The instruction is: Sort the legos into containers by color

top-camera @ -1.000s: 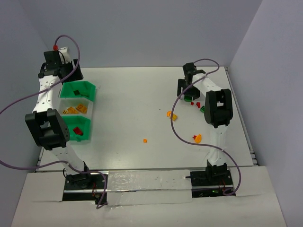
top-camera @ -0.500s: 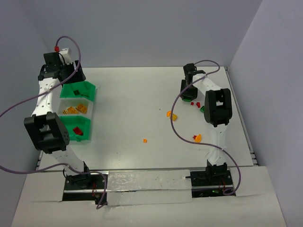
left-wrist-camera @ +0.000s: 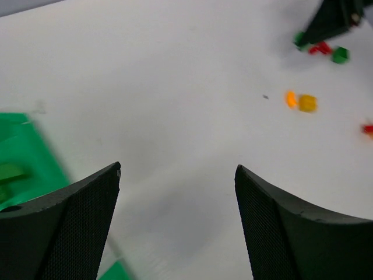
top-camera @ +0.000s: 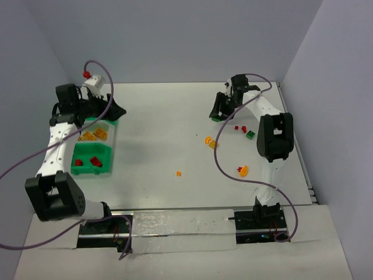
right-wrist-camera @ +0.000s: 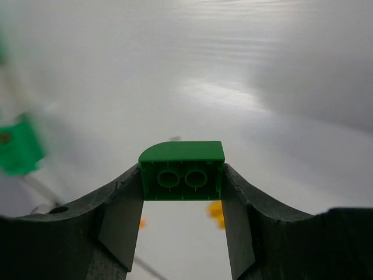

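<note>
At the far right of the table (top-camera: 163, 116), the right gripper (top-camera: 218, 113) is clenched on 1 green brick (right-wrist-camera: 182, 170). In the wrist view the brick is clear of the surface. It spans the gap between the 2 fingers (right-wrist-camera: 122, 210), with its long axis running finger to finger and level in that view. Its hollow underside, showing 2 round sockets, faces the wrist camera. Its upper left corner is rounded.

Loose pieces lie on the table nearby:
- 2 red bricks (top-camera: 239, 128) and 1 loose green piece (top-camera: 250, 135), just beside the gripper
- an orange pair (top-camera: 210, 141), nearer the middle
- an orange-and-red cluster (top-camera: 243, 170), closer to the arm bases
- 1 small orange chip (top-camera: 179, 173), well apart from the others

At the left edge, the bins (top-camera: 87, 171) stand in a row whose long axis runs near to far.
- The middle bin holds orange-yellow bricks (top-camera: 93, 135).
- The near green bin holds red pieces (top-camera: 93, 161).
- The far bin is largely hidden behind the left gripper (left-wrist-camera: 178, 169).

The left gripper hangs over the far end of the row. It is released, with its fingers wide apart and nothing between them.
</note>
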`<state>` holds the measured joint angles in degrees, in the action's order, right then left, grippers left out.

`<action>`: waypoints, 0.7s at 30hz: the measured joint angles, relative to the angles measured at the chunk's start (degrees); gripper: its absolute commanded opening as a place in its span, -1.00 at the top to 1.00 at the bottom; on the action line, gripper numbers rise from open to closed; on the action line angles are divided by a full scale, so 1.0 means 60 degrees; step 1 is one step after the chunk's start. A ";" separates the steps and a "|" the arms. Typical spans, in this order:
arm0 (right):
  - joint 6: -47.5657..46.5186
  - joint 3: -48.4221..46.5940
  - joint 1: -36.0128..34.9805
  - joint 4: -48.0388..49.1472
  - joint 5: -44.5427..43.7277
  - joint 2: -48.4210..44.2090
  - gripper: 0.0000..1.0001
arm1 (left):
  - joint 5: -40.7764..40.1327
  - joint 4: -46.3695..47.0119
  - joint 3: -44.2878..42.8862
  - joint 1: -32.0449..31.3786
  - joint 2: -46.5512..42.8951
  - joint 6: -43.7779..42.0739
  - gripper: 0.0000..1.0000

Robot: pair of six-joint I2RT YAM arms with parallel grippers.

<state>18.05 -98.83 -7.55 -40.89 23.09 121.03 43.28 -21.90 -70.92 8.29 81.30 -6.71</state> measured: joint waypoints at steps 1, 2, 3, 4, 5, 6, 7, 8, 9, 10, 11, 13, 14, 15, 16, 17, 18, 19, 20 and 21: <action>0.0154 0.0150 -0.0033 0.0298 0.0891 -0.0257 0.66 | 0.0467 0.0125 0.0437 -0.0128 -0.0294 -0.0091 -0.68; 0.0389 0.0355 -0.0097 0.0671 0.1711 -0.0548 0.65 | 0.0828 0.0181 0.0675 -0.0300 -0.0578 -0.0156 -0.68; 0.0626 0.0586 -0.0181 0.1065 0.2475 -0.0846 0.65 | 0.1215 0.0270 0.0879 -0.0488 -0.0745 -0.0214 -0.68; 0.0986 0.0852 -0.0298 0.1569 0.3170 -0.1160 0.64 | 0.1556 0.0473 0.1042 -0.0717 -0.0863 -0.0214 -0.67; 0.1363 0.1171 -0.0428 0.2216 0.3773 -0.1443 0.64 | 0.1819 0.0694 0.1202 -0.0920 -0.0953 -0.0190 -0.67; 0.1897 0.1535 -0.0589 0.2901 0.4403 -0.1755 0.64 | 0.1980 0.0919 0.1379 -0.1159 -0.1040 -0.0120 -0.66; 0.2447 0.1893 -0.0778 0.3615 0.4962 -0.2022 0.63 | 0.2132 0.1118 0.1553 -0.1407 -0.1103 -0.0008 -0.66; 0.3028 0.2199 -0.0976 0.4349 0.5463 -0.2220 0.63 | 0.2268 0.1329 0.1703 -0.1684 -0.1134 0.0154 -0.66; 0.3675 0.2458 -0.1172 0.5181 0.5891 -0.2340 0.63 | 0.2368 0.1573 0.1832 -0.1965 -0.1141 0.0395 -0.66; 0.4301 0.2662 -0.1359 0.5924 0.6241 -0.2396 0.63 | 0.2424 0.1804 0.1945 -0.2210 -0.1139 0.0631 -0.65; 0.4900 0.2840 -0.1542 0.6590 0.6562 -0.2431 0.63 | 0.2465 0.2020 0.2050 -0.2436 -0.1137 0.0846 -0.65; 0.6467 0.3316 -0.1882 0.8493 0.7038 -0.2430 0.63 | 0.2486 0.2438 0.2155 -0.2874 -0.1134 0.1314 -0.65; 0.7378 0.3551 -0.2031 0.9556 0.7294 -0.2405 0.63 | 0.2476 0.2668 0.2158 -0.3066 -0.1115 0.1484 -0.64; 0.8018 0.3691 -0.2133 1.0303 0.7463 -0.2379 0.63 | 0.2468 0.2852 0.2155 -0.3225 -0.1103 0.1597 -0.64; 0.8665 0.3788 -0.2224 1.1050 0.7612 -0.2329 0.62 | 0.2464 0.3030 0.2154 -0.3391 -0.1086 0.1738 -0.64; 0.9186 0.3849 -0.2303 1.1686 0.7726 -0.2290 0.62 | 0.2458 0.3170 0.2145 -0.3507 -0.1067 0.1840 -0.64; 0.9639 0.3894 -0.2380 1.2187 0.7818 -0.2259 0.62 | 0.2443 0.3278 0.2124 -0.3594 -0.1040 0.1954 -0.64; 1.0030 0.3911 -0.2453 1.2603 0.7890 -0.2235 0.62 | 0.2422 0.3383 0.2083 -0.3657 -0.0994 0.2061 -0.64; 1.0317 0.3913 -0.2523 1.2946 0.7945 -0.2210 0.62 | 0.2390 0.3477 0.2020 -0.3709 -0.0941 0.2149 -0.65; 1.0549 0.3913 -0.2577 1.3225 0.7990 -0.2190 0.62 | 0.2345 0.3570 0.1954 -0.3754 -0.0883 0.2219 -0.65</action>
<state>81.34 -75.35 -23.01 38.46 71.03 107.89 57.35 -0.48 -59.19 -14.23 76.00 6.61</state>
